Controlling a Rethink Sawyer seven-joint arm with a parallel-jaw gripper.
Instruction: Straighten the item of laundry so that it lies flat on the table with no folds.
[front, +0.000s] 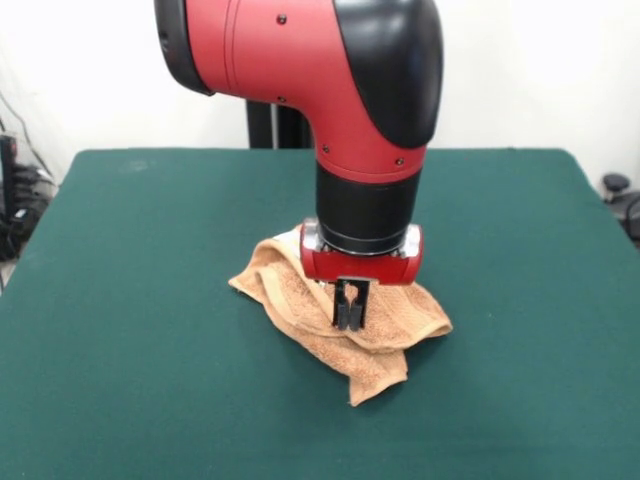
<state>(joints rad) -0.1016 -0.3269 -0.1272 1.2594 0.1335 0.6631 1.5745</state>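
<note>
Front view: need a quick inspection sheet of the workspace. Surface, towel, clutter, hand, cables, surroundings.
Surface: the table is covered in dark green cloth, with no marks or spills visible.
Job's things: the towel is orange-tan, crumpled near the table's middle, with overlapping folds and one corner pointing toward the camera. Not flat.
Clutter: nothing seen on the table besides the towel.
Hand: the hand points straight down over the towel's middle, fingers close together with a bit of towel apparently pinched between them.
Cables: dark cords and gear beyond the table's left edge.
Surroundings: white wall behind; a dark object off the table's right edge; the black pedestal behind the arm.
</note>
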